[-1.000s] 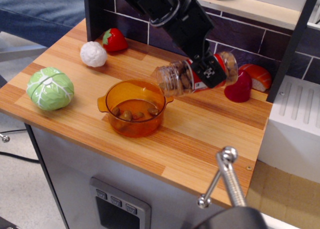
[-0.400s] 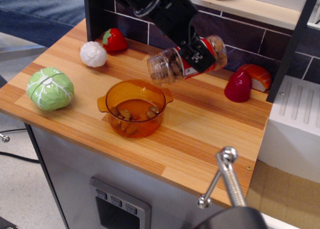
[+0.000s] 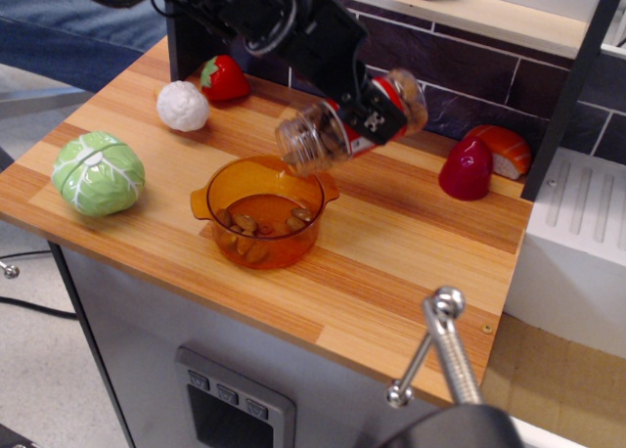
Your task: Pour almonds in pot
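Claw (image 3: pixel 370 118) clamped on a clear jar (image 3: pixel 337 127) with red-and-white label, held tilted, open mouth down-left just above the far rim of the orange pot (image 3: pixel 262 210). Almonds (image 3: pixel 256 223) lie in the pot's bottom; more visible inside the jar. Pot stands on the wooden table (image 3: pixel 391 262), right of the green cabbage (image 3: pixel 98 173).

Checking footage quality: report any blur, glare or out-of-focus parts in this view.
observation.image view: the tilted clear plastic jar is slightly motion-blurred; the shiny metal rod in the foreground is out of focus; the translucent orange pot glows, its almonds sharp.
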`<state>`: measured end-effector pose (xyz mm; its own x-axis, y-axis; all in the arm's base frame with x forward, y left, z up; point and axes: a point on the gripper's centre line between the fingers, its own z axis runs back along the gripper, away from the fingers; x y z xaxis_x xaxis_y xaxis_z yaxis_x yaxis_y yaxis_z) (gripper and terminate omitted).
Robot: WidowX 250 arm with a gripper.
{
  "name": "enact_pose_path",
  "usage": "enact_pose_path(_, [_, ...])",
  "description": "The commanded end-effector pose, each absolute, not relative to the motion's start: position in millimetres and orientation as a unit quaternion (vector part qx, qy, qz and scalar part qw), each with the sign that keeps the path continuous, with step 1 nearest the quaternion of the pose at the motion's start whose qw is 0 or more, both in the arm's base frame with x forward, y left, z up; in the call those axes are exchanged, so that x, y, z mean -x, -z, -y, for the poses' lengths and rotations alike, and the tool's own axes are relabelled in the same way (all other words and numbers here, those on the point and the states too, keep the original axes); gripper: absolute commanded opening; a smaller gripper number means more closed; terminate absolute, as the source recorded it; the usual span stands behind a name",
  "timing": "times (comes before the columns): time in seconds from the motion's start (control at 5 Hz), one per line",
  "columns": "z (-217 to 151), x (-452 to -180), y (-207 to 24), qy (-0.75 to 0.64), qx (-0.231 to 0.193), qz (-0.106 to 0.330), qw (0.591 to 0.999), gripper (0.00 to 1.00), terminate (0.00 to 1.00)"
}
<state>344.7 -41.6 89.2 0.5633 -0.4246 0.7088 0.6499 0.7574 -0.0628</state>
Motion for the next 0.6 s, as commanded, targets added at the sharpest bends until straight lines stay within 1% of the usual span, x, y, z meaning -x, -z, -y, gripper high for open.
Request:
enact_pose_path(0.0, [45.9,-348.2,-104.9,0.312,0.137,0.370,0.864,0.00,0.00])
enact_pose_path(0.2, [45.7,-348.5,-101.5,0.293,0.103,0.386,0.868,0.00,0.00])
enact_pose_path(0.4, [41.6,-352.8,-101.2,0.261,0.084,0.404,0.873,0.00,1.00])
